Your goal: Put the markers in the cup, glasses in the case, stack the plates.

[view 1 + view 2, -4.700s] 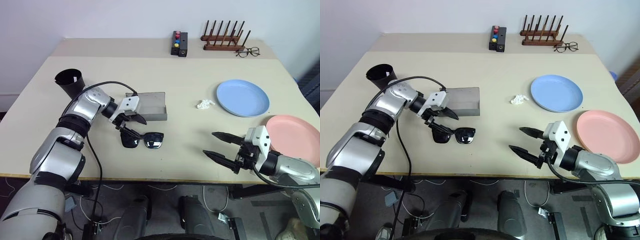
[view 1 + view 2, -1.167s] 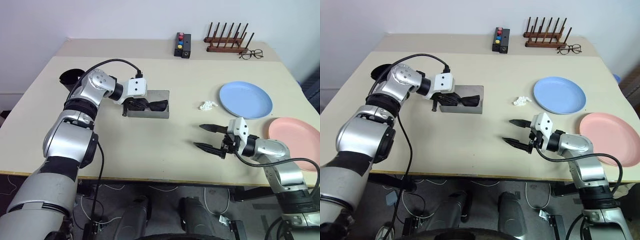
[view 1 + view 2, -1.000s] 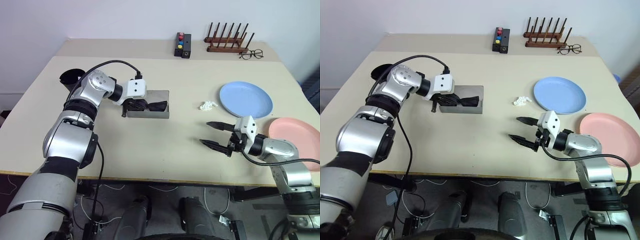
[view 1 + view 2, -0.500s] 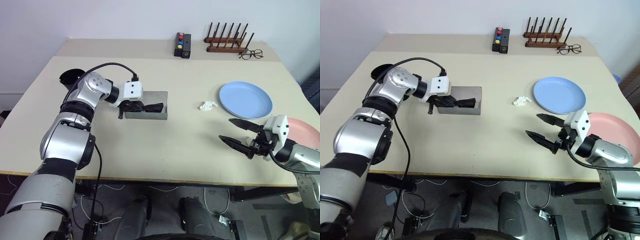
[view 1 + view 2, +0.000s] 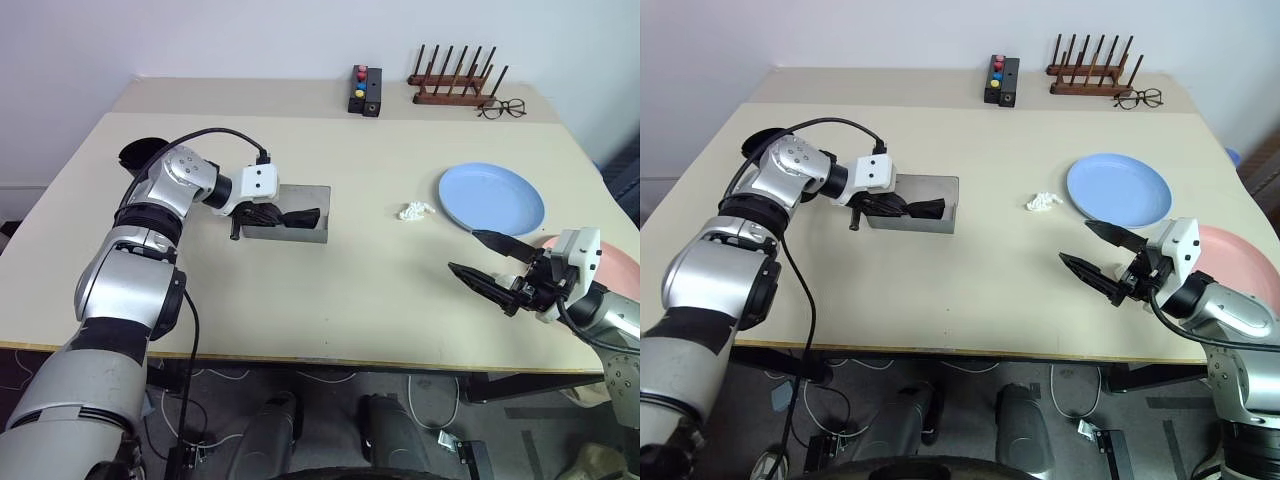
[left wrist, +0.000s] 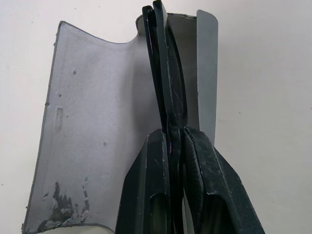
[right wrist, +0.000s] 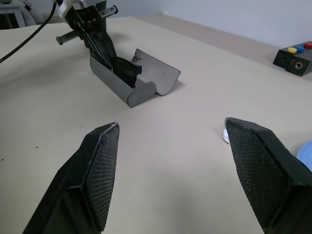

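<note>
The right gripper [image 5: 498, 277], jaws spread wide and empty, had drawn back toward the salmon pink plate [image 5: 1230, 255], which suggested plate stacking would come next. Farther off, the left gripper [image 5: 262, 213] had carried the black sunglasses [image 5: 296, 216] off the table into the open grey case [image 5: 318, 227]; its 2 fingers [image 6: 204, 190] were clenched on the folded frame.

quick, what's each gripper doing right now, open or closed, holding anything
Left gripper: shut on the glasses, over the open case.
Right gripper: open, holding nothing, above the table.
</note>
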`<state>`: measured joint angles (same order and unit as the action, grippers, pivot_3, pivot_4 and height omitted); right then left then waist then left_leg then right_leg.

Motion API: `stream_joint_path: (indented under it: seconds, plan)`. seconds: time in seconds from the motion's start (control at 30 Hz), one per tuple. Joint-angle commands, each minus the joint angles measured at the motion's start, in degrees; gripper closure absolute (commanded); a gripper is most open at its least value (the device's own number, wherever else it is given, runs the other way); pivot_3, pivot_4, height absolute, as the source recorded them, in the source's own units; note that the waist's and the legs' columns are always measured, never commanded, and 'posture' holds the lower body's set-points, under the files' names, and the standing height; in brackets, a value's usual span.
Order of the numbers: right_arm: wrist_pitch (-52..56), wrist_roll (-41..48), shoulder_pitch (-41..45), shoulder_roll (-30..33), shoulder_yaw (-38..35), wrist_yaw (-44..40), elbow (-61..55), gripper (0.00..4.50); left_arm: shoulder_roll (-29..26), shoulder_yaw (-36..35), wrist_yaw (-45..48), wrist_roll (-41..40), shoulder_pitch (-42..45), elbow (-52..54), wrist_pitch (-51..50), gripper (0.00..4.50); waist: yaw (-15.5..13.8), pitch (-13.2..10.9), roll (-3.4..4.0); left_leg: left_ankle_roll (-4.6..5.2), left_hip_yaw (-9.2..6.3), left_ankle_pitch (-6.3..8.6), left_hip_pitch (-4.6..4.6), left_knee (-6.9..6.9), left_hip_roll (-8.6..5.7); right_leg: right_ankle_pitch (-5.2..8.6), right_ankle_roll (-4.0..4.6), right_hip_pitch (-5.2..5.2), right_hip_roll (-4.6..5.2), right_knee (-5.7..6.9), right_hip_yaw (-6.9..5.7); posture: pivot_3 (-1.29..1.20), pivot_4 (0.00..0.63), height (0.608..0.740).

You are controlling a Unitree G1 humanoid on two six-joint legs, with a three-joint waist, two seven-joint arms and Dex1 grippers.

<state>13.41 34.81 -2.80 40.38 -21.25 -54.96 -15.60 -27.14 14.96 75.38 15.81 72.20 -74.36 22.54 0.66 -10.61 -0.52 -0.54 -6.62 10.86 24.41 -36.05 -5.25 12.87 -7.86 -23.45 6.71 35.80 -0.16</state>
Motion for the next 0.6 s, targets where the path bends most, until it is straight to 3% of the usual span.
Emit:
stream_joint_path:
  seconds: [0.03,0.07,0.17,0.37,0.6]
  plan:
    - [-1.12,1.20,0.51,0.15,-2.13,0.14,-1.97,0.97,-0.88,-0.41,0.59,0.26,0.44,-0.28,-0.55,4.32,-0.01,0.00,0.00,0.00,0.00,0.00,0.00,0.00,0.00,0.00,0.00,0.00,0.00,0.00,0.00,0.00,0.150,0.740]
    - [-1.13,1.23,0.54,0.16,-2.12,0.15,-2.00,0.97,-0.85,-0.39,0.98,0.24,0.47,-0.33,-0.81,4.32,0.01,0.00,0.00,0.00,0.00,0.00,0.00,0.00,0.00,0.00,0.00,0.00,0.00,0.00,0.00,0.00,0.150,0.740]
    - [-1.11,1.20,0.74,0.28,-1.87,0.17,-2.15,0.97,-0.76,-0.20,2.55,0.29,0.70,-0.35,-1.23,3.19,0.00,0.00,0.00,0.00,0.00,0.00,0.00,0.00,0.00,0.00,0.00,0.00,0.00,0.00,0.00,0.00,0.150,0.740]
    - [-0.99,1.35,1.52,0.29,-1.33,-0.07,-2.00,0.97,-0.12,-1.23,-1.48,-0.32,1.22,0.14,-0.36,0.08,-0.06,-0.01,-0.01,0.00,0.00,0.00,0.00,0.00,0.00,0.00,0.00,0.00,0.00,0.00,0.00,0.00,0.150,0.740]
    - [-1.66,1.52,3.17,-0.50,-0.33,-0.88,-1.28,0.97,0.67,-5.74,-2.52,-4.57,3.00,0.87,-2.25,0.03,-0.04,-0.02,-0.03,0.00,0.00,0.00,0.00,-0.01,0.00,0.00,-0.01,0.00,0.01,0.00,0.00,0.00,0.150,0.740]
